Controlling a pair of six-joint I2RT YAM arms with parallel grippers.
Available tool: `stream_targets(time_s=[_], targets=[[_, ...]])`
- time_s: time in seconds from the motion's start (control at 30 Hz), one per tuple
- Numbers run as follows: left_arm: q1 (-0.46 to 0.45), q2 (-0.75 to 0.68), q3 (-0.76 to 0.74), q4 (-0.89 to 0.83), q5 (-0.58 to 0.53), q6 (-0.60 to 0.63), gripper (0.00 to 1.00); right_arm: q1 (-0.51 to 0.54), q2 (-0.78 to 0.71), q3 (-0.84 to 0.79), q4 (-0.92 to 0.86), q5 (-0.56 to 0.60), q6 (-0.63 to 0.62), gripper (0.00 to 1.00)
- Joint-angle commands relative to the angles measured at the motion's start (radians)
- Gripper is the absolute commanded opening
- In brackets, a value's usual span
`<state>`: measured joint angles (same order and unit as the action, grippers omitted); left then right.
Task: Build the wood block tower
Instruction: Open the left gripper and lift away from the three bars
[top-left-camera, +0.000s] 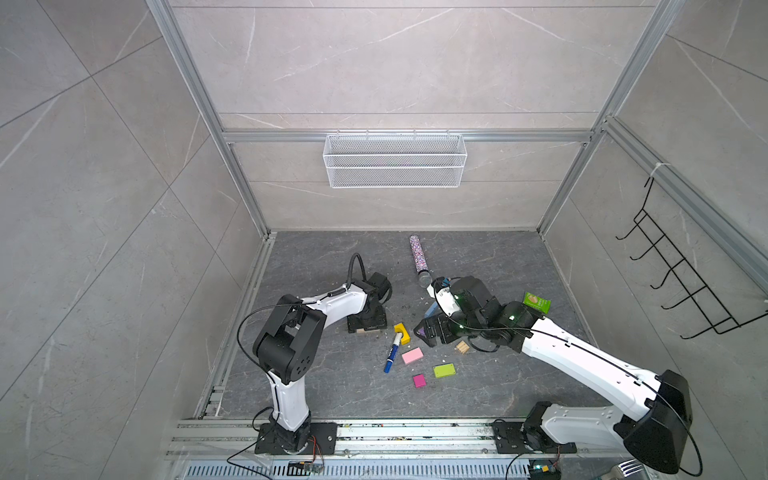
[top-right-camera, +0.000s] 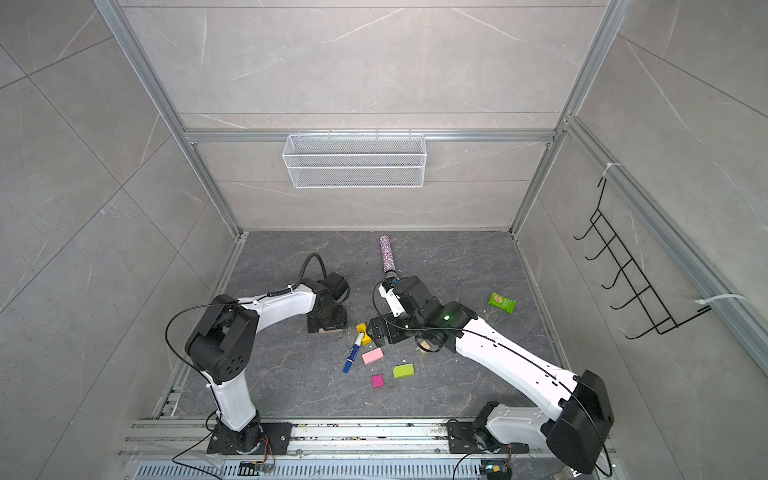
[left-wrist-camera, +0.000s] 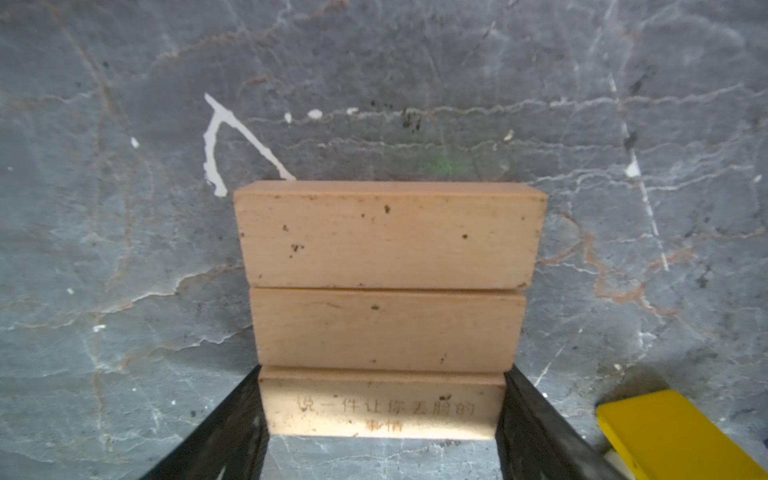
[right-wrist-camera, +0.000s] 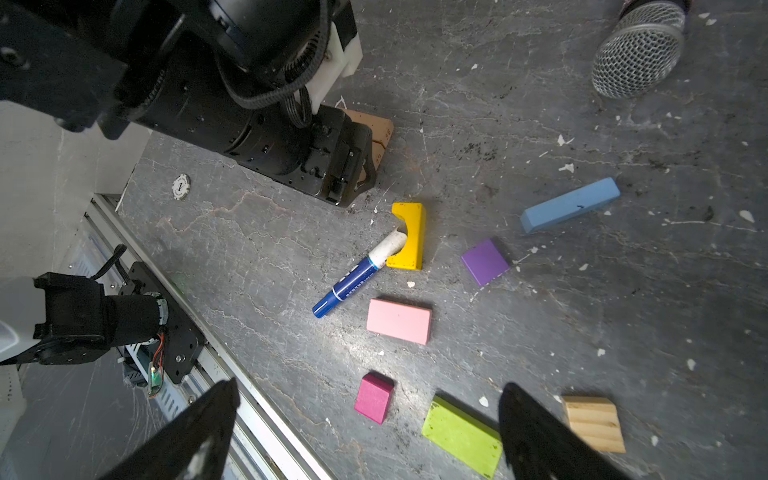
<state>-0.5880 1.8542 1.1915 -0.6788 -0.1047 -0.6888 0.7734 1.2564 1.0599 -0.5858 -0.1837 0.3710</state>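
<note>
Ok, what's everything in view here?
tan bars: three, plain wood, side by side on floor
yellow arch: one, yellow, mid-floor
marker pen: one, blue-white, tip in arch's hollow
pink block: one, pink, beside marker
magenta block: one, magenta, front
lime-green block: one, green, beside magenta
tan cube: one, plain wood, right of pink
purple block: one, purple, right of arch
light-blue bar: one, blue, behind purple
glittery microphone: one, multicoloured, rear floor
green packet: one, green, right floor
wire basket: one, white, back wall
hook rack: one, black, right wall
left gripper: one, black, gripping nearest tan bar
right gripper: one, black, open above blocks
</note>
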Motion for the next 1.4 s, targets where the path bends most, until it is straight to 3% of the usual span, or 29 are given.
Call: stream_targets(time_s=[0.0, 0.23, 0.7, 0.93, 1.2, 1.37], targets=[[0.008, 0.012, -0.003, 0.014, 0.025, -0.02, 0.81, -0.003, -0.002, -0.003, -0.002, -0.012, -0.003, 0.99], [0.009, -0.012, -0.003, 0.003, 0.023, -0.018, 1.0, -0.003, 0.004, 0.004, -0.005, -0.013, -0.004, 0.99], [0.008, -0.107, -0.01, -0.036, 0.032, -0.023, 1.0, -0.003, 0.035, 0.01, -0.01, 0.002, 0.003, 0.99], [0.005, -0.213, -0.01, -0.1, 0.037, 0.002, 1.0, -0.003, 0.052, -0.016, -0.047, 0.066, 0.046, 0.96], [-0.079, -0.3, -0.038, -0.081, 0.019, 0.172, 0.99, -0.021, 0.017, -0.1, 0.003, 0.061, 0.141, 0.95], [-0.141, -0.352, -0.079, -0.023, 0.037, 0.276, 0.91, -0.068, -0.024, -0.128, 0.012, -0.001, 0.161, 0.95]])
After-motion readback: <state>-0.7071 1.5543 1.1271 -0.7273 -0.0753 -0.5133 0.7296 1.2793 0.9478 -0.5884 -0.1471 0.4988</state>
